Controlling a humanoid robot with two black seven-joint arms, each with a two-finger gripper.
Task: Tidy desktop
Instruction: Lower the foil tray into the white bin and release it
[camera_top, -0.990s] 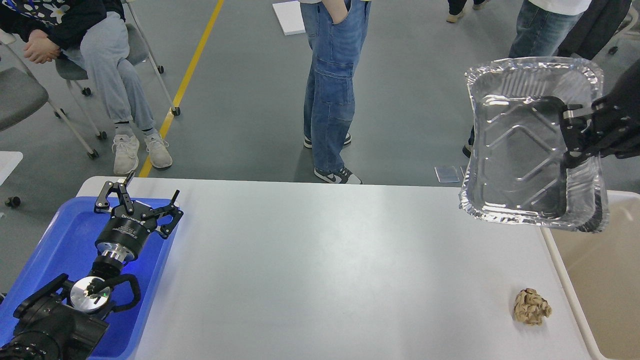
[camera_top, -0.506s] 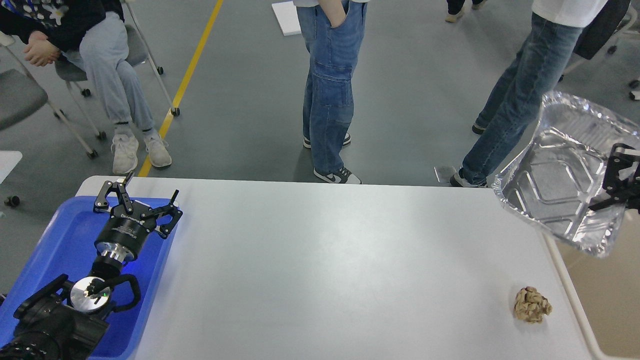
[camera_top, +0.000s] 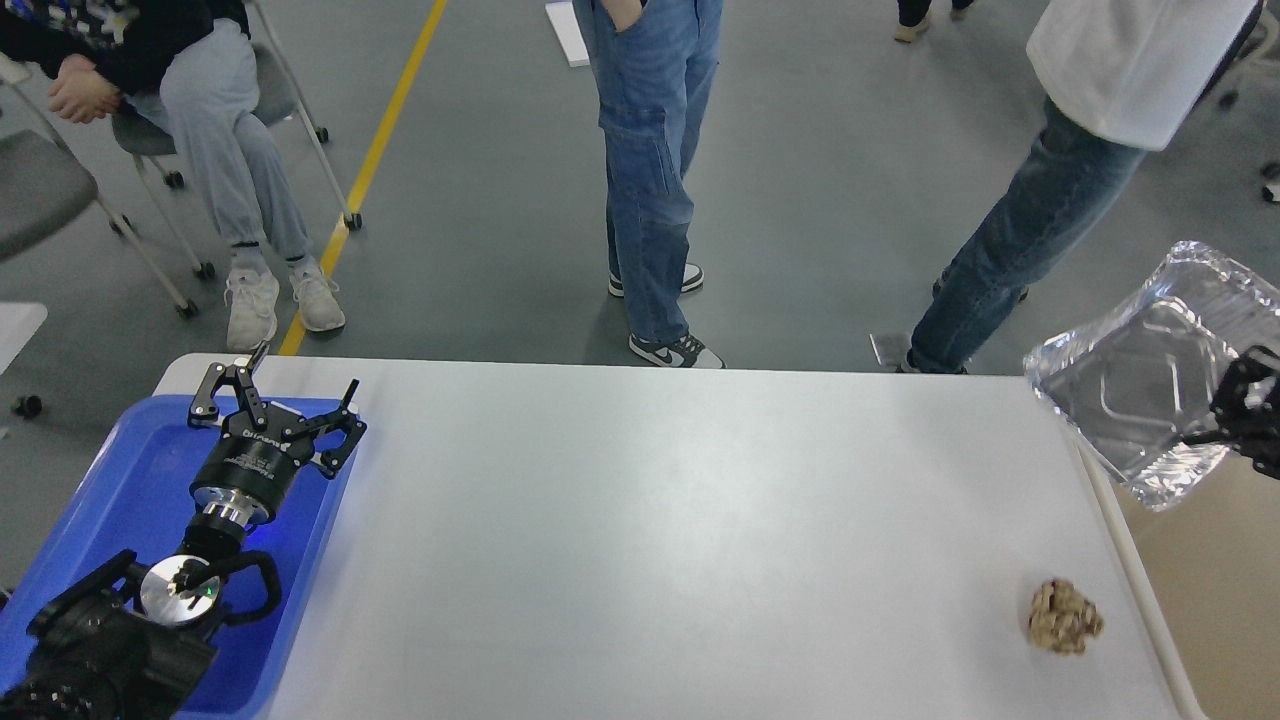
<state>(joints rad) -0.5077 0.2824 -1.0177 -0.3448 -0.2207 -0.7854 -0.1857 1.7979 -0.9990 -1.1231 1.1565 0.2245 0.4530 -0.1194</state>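
The desktop (camera_top: 680, 520) is a wide white-grey tabletop. A crumpled brown paper ball (camera_top: 1065, 617) lies on it near the front right. My right gripper (camera_top: 1232, 412) is at the right edge, shut on the rim of a silver foil tray (camera_top: 1140, 385), which it holds tilted above the beige bin (camera_top: 1215, 590) just past the table's right edge. My left gripper (camera_top: 275, 393) is open and empty, hovering over the far end of the blue plastic tray (camera_top: 120, 490) at the left.
Two people (camera_top: 650, 170) stand just beyond the table's far edge, and one (camera_top: 180, 110) sits on a chair at the far left. A yellow floor line (camera_top: 380, 140) runs away from the table.
My right gripper has carried the foil tray down and to the right, tilting it over the beige bin. The standing person on the right has stepped closer. My left arm has not moved.
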